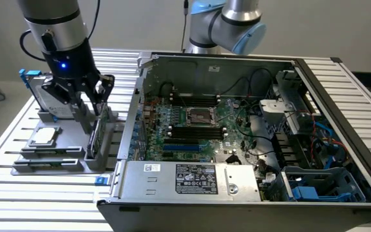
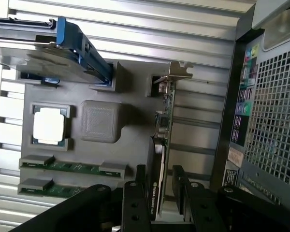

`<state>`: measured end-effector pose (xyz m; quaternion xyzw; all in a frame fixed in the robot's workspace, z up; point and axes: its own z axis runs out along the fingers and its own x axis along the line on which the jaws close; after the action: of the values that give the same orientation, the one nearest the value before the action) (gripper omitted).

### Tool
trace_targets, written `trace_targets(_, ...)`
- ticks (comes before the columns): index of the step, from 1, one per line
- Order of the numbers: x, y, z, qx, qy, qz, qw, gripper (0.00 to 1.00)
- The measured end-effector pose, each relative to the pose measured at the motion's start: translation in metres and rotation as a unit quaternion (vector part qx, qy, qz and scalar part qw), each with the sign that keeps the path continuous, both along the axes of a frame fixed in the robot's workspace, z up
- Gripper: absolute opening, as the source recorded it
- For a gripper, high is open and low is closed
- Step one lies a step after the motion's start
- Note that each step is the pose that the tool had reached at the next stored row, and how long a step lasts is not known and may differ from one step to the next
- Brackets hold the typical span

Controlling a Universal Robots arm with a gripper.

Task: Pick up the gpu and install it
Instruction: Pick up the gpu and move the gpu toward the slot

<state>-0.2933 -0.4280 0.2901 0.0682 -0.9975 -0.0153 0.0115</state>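
Aluminium slatted table [image 1: 37, 203] carries the open computer case [image 1: 198, 67] and, at the exterior view's left, a grey holder tray [image 1: 56, 166]. The gripper [image 2: 159, 175] hangs unclenched, its fingers flanking the gpu [image 2: 166, 123], which stands on edge in the tray.

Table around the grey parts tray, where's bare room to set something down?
Bare slats run between the tray and the near edge of the table, and past the computer case on the exterior view's right. Crowded: the tray itself, and its case side, where the gripper straddles the gpu.
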Motion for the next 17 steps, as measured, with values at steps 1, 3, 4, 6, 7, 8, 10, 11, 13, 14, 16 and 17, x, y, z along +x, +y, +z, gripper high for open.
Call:
trace_targets(1, 0.000, 0.0000, -0.0017, 0.0000, 0.0000, 0.000, 1.0000, 0.36)
trace_targets(3, -0.001, -0.0001, -0.0054, 0.0000, 0.0000, 0.000, 1.0000, 0.36)
trace_targets(4, -0.002, -0.0001, -0.0073, 0.0000, 0.0000, 0.000, 1.0000, 0.36)
trace_targets(6, -0.002, -0.0001, -0.0109, 0.0000, 0.0000, 0.000, 1.0000, 0.36)
trace_targets(7, -0.002, 0.0000, -0.0127, 0.0000, -0.0001, 0.000, 1.0000, 0.36)
trace_targets(8, -0.002, 0.0000, -0.0145, 0.0000, -0.0001, 0.000, 1.0000, 0.36)
trace_targets(10, -0.002, 0.0000, -0.0183, 0.0000, -0.0004, 0.000, 1.0000, 0.36)
trace_targets(11, -0.002, 0.0000, -0.0200, 0.0000, -0.0007, 0.000, 1.0000, 0.36)
trace_targets(13, -0.002, 0.0000, -0.0236, 0.0000, -0.0015, 0.000, 1.0000, 0.36)
trace_targets(14, -0.002, 0.0000, -0.0252, -0.0001, -0.0019, 0.000, 1.0000, 0.36)
trace_targets(16, -0.001, 0.0004, -0.0276, -0.0008, -0.0027, 0.000, 1.0000, 0.36)
trace_targets(17, 0.000, 0.0006, -0.0289, -0.0011, -0.0033, 0.000, 1.0000, 0.36)
